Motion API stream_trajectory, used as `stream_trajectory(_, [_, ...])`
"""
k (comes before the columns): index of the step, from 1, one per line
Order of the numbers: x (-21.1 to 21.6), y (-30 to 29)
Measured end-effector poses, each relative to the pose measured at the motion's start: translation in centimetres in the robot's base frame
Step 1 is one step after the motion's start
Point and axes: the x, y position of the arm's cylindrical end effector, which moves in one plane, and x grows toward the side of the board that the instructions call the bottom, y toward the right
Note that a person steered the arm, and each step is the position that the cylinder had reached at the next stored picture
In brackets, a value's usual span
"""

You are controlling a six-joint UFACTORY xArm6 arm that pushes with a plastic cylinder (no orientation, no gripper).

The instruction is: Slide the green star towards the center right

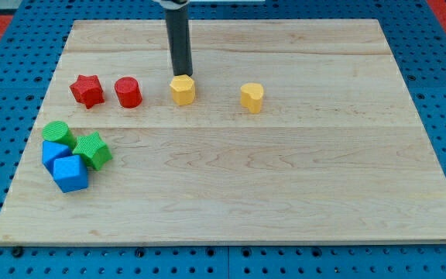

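The green star (pixel 93 150) lies near the view's left edge of the wooden board (pixel 285 194), touching a blue block (pixel 70 173) below it and close to a green cylinder (pixel 56 132) above-left. My tip (pixel 182 74) stands at the view's top centre, right behind the yellow hexagon block (pixel 183 90), far up and to the right of the green star.
A second blue block (pixel 52 151) sits left of the green star. A red star (pixel 87 91) and a red cylinder (pixel 128 92) lie in a row left of the yellow hexagon. A yellow heart block (pixel 252 98) lies to its right.
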Motion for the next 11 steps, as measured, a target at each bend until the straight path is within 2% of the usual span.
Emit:
stream_trajectory(1, [0.8,0.3])
stream_trajectory(2, [-2.0,1.6])
stream_trajectory(3, [-3.2,9.3])
stream_trajectory(4, [-1.9,22.1])
stream_trajectory(5, [6.5,29.9])
stream_trajectory(6, [15.3,22.3])
stream_trajectory(7, [23.5,11.4])
stream_trajectory(8, [27.4,-1.1])
stream_trajectory(9, [27.4,-4.9])
stream_trajectory(11, [22.6,-21.5])
